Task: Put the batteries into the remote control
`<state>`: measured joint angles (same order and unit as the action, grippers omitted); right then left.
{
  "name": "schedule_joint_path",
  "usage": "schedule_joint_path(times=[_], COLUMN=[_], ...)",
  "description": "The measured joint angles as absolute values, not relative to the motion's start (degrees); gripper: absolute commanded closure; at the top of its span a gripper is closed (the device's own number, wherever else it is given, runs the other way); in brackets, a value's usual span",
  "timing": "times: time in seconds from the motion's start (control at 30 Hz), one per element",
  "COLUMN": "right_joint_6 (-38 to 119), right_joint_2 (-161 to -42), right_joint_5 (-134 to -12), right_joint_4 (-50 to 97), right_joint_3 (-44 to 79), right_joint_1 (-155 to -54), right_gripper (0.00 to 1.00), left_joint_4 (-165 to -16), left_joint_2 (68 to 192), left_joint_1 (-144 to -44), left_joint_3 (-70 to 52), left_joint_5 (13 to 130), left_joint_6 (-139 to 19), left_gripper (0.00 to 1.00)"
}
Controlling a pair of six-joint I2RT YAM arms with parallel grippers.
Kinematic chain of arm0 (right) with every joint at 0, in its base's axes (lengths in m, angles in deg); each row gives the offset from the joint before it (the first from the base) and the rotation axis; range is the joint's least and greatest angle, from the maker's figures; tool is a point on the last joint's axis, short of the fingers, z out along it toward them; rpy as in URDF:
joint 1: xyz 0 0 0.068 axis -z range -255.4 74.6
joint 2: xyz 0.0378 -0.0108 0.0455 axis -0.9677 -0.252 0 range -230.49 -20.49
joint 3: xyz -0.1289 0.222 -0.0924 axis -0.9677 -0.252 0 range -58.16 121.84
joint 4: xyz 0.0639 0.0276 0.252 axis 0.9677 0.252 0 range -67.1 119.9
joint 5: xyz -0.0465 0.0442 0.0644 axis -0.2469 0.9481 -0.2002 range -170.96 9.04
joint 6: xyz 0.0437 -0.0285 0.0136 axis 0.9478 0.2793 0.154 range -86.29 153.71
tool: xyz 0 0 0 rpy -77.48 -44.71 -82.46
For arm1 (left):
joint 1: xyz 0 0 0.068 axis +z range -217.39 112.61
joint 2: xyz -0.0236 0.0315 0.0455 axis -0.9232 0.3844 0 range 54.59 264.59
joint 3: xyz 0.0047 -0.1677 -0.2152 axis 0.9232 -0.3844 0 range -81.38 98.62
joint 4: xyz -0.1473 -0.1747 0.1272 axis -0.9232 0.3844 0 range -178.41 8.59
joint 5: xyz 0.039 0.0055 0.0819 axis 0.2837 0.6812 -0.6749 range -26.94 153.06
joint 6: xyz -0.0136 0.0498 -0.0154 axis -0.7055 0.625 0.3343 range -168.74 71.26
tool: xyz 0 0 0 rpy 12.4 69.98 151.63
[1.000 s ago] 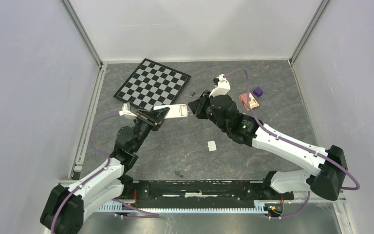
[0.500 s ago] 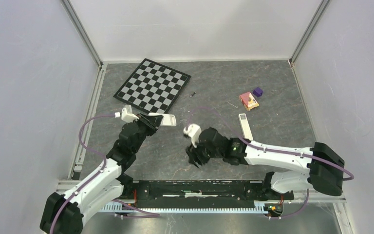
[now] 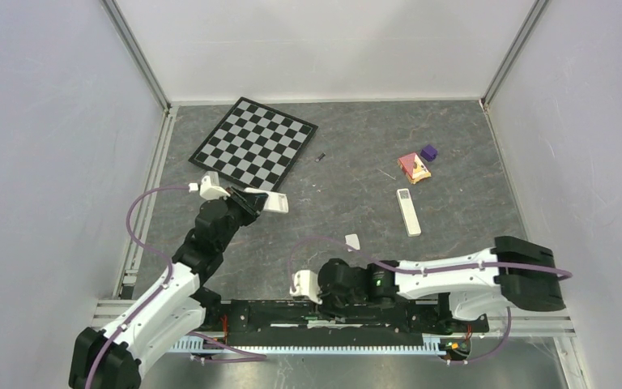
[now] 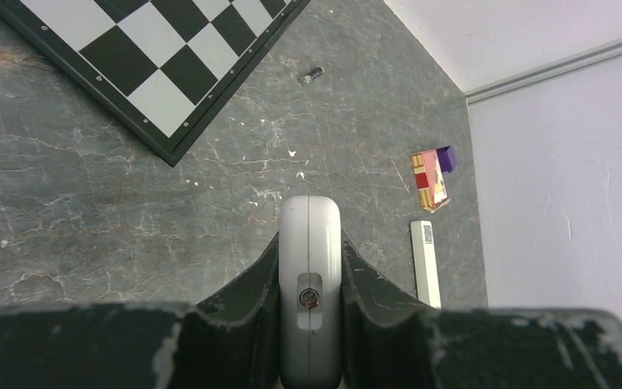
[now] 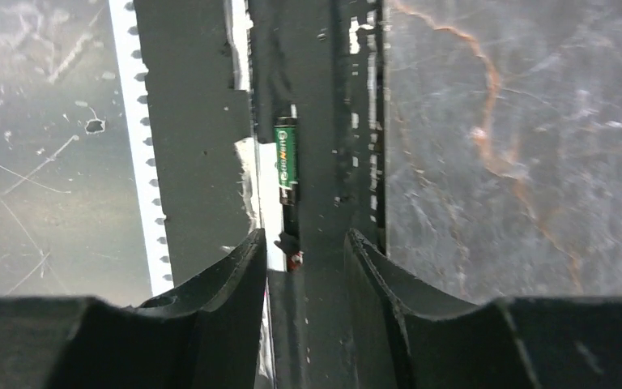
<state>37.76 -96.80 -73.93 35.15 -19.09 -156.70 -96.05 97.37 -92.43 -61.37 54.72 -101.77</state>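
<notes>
From above, the left end effector (image 3: pixel 253 201) is clamped on the remote control (image 3: pixel 271 203) and holds it up over the grey desk (image 3: pixel 332 203), near a corner of the checkerboard (image 3: pixel 253 142). A small dark battery (image 3: pixel 321 156) lies on the desk just past the checkerboard. On the right side lie another remote (image 3: pixel 408 211), a red box (image 3: pixel 415 168) and a purple block (image 3: pixel 428 152). The box and the block sit side by side. A small white piece (image 3: pixel 353 241) lies near the middle of the desk. The right arm (image 3: pixel 453 266) bends back to the black rail (image 3: pixel 397 312) at the near edge. Its tip is hard to see from here.

The left wrist view shows the two dark fingers (image 4: pixel 356 267) pressed on both sides of the remote control, which sticks out straight ahead. Far off lie the checkerboard, the small dark battery, the red box and the other remote.

In the right wrist view, the right end effector (image 5: pixel 306 243) is let go: its two fingers stand apart and grip nothing. It points down at the black rail. A green battery (image 5: pixel 286 160) lies in a groove of the rail, just ahead of the fingers and in line with the gap between them.
</notes>
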Motion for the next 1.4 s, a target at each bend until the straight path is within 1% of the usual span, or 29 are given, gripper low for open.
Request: schedule_joint_path(times=[0.2,0.37,0.53,0.63,0.87,0.97,1.1,1.2,1.4], right_joint_6=[35.7,35.2,33.7,32.8,31.3,30.8,30.4,30.3,30.0], right_joint_2=[-103.1,-104.7,-106.1,-107.6,-110.5,-110.8,-111.8,-112.2,-112.9], right_joint_5=[-76.8,-78.8,-79.0,-78.8,-79.6,-79.7,-79.7,-79.6,-79.9], right_joint_4=[33.5,31.2,29.4,29.0,29.1,29.2,29.4,29.4,29.4], right_joint_3=[-17.7,-16.2,-14.4,-13.4,-12.2,-12.2,-12.0,-11.9,-11.8], right_joint_1=[-160.5,-161.1,-162.0,-163.0,-164.2,-164.2,-164.2,-164.2,-164.4], right_gripper=[0.54,0.55,0.51,0.51,0.62,0.63,0.59,0.59,0.68], left_joint_4=[-93.1,-91.5,-90.7,-90.7,-90.5,-90.4,-90.2,-90.2,-90.2], left_joint_2=[96.2,95.1,94.7,94.5,94.1,93.9,93.9,93.9,93.9], left_joint_1=[-90.4,-88.8,-87.8,-87.1,-85.6,-85.0,-84.4,-84.0,-83.4], left_joint_3=[-60.7,-60.6,-60.6,-60.6,-60.6,-60.6,-60.6,-60.6,-60.6], left_joint_5=[55.8,56.6,57.7,58.2,59.3,60.1,60.6,60.7,61.4], left_joint_6=[-101.3,-101.3,-101.3,-101.3,-101.3,-101.3,-101.3,-101.3,-101.3], left_gripper=[0.98,0.98,0.98,0.98,0.98,0.98,0.98,0.98,0.98])
